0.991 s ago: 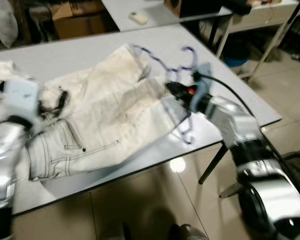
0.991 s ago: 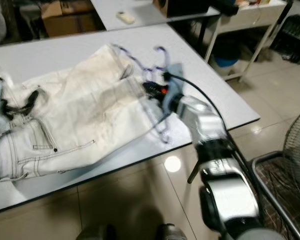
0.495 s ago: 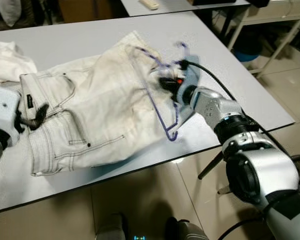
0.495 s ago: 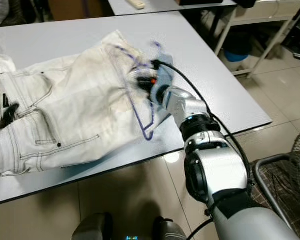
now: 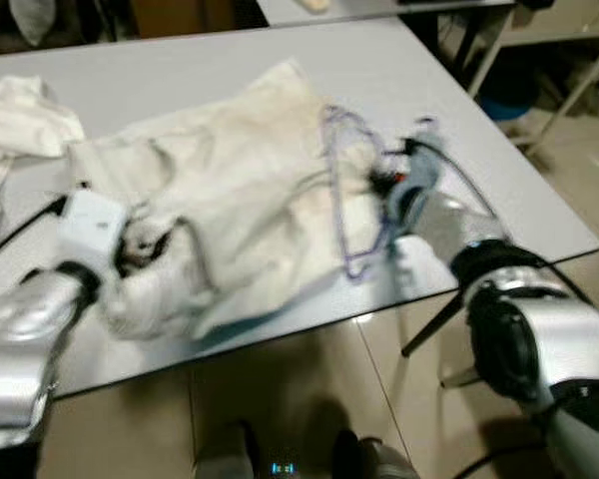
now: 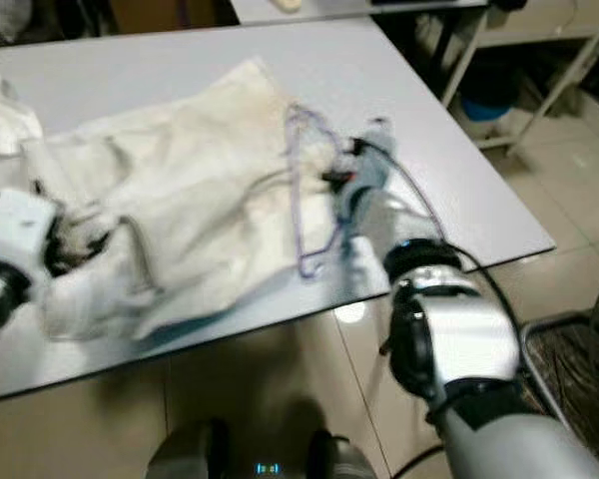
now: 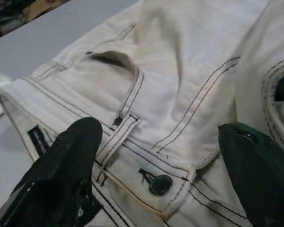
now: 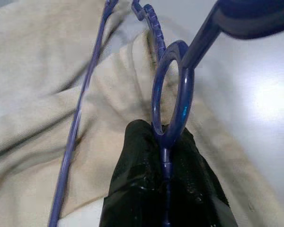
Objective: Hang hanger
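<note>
White jeans (image 5: 240, 190) lie spread on the grey table (image 5: 180, 70), bunched up at the waistband end. A purple plastic hanger (image 5: 347, 190) rests partly on a trouser leg near the table's right side. My right gripper (image 8: 156, 137) is shut on the hanger's neck just below the hook ring (image 8: 173, 90); in the left eye view the right gripper (image 5: 384, 185) sits at the jeans' right edge. My left gripper (image 7: 161, 132) is open, its fingers (image 7: 66, 165) straddling the buttoned waistband (image 7: 156, 182). From the head camera the left gripper (image 5: 140, 244) sits over the crumpled waistband.
Another white cloth (image 5: 20, 110) lies at the table's far left. The table's right edge (image 5: 569, 225) drops to tiled floor. A second table's legs (image 5: 579, 70) and a blue bin (image 5: 504, 95) stand beyond at the back right.
The left gripper has moved onto the jeans' waistband, and the cloth there has bunched up. The right gripper still holds the hanger, which has shifted a little over the leg. The camera moved too.
</note>
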Controlling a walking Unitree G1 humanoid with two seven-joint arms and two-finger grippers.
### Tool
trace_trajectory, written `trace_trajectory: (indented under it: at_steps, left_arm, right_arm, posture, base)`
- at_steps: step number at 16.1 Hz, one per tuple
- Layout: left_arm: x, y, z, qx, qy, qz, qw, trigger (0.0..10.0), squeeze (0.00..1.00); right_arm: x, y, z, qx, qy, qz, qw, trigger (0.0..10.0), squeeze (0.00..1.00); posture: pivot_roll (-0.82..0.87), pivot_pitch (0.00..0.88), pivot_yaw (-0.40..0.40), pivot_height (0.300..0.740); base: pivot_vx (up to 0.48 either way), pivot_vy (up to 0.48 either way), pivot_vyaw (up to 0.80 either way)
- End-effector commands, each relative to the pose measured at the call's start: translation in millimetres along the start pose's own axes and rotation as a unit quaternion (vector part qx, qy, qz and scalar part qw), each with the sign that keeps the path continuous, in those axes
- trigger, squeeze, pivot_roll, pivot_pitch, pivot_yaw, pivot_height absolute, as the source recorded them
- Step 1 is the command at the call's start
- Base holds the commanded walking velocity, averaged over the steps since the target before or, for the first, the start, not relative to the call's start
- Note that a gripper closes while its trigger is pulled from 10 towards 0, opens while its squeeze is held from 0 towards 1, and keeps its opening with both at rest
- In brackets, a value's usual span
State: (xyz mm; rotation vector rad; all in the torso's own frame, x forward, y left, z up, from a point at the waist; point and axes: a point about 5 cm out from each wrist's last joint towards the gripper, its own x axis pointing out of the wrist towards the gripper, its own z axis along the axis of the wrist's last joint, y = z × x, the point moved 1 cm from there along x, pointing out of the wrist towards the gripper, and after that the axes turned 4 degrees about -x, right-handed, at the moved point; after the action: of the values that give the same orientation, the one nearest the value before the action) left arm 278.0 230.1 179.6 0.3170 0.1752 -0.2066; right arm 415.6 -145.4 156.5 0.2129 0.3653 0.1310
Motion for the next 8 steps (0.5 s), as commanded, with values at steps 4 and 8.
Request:
trace_trajectory:
  at_steps: [4, 8]
  left_arm:
    - [21.1, -3.7, 19, 0.001, -0.052, -0.006, 0.999, 10.0, 0.06]
    - [29.8, -12.2, 32, -0.005, -0.090, -0.019, 0.996, 10.0, 0.06]
  right_arm:
    - [-24.1, -86.4, 6, 0.000, -0.025, -0.152, 0.988, 10.0, 0.00]
    - [-40.1, -121.3, 4, 0.041, -0.047, -0.206, 0.977, 10.0, 0.00]
  posture:
    - [0.11, 0.151, 0.011, 0.740]
    - [0.09, 0.130, 0.020, 0.740]
  base:
    - [0.000, 0.000, 0.00]
    - [0.000, 0.000, 0.00]
